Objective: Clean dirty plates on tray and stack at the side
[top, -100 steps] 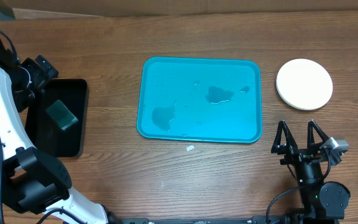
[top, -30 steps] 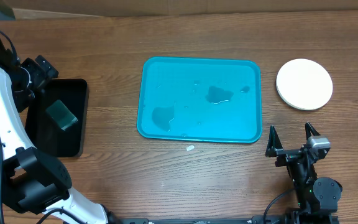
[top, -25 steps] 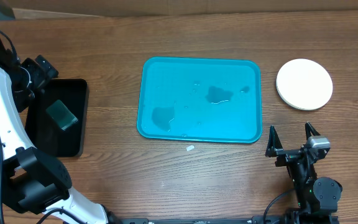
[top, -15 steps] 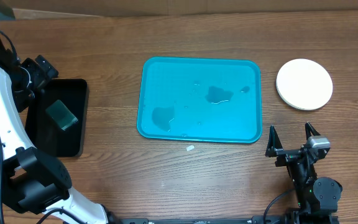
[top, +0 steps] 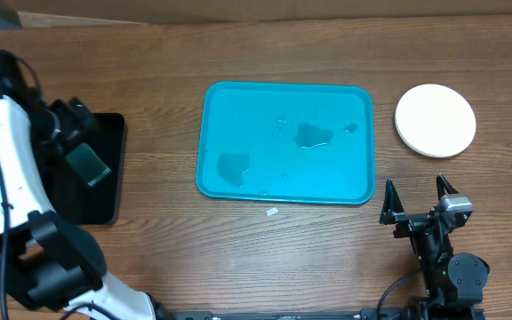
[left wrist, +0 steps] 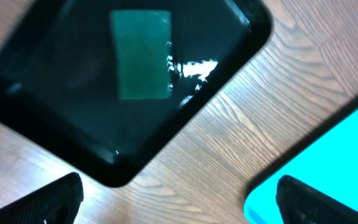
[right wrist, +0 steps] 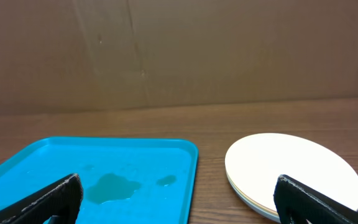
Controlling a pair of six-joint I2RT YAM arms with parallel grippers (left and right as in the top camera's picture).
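Note:
The turquoise tray [top: 283,182] lies in the middle of the table and holds only a few wet patches [top: 311,135]. The plates [top: 435,120] sit in one stack, white on top, on the wood to the right of the tray. My right gripper [top: 415,188] hovers near the front edge, open and empty, facing the tray [right wrist: 55,162] and the stacked plates [right wrist: 294,168]. My left gripper [top: 76,124] hovers over the black tray's [top: 69,200] far edge, open and empty. In the left wrist view its fingers [left wrist: 58,198] straddle bare wood between the black tray [left wrist: 48,112] and the turquoise tray's corner [left wrist: 334,162].
A green sponge [top: 88,164] lies inside the black tray, also seen as the green sponge [left wrist: 140,53] in the left wrist view. A small white scrap [top: 272,212] lies on the wood just in front of the turquoise tray. A brown cardboard wall [right wrist: 179,50] backs the table.
The left arm has swung right, bringing its gripper over the black tray. The right gripper moved a little earlier on and has stayed still for the last second.

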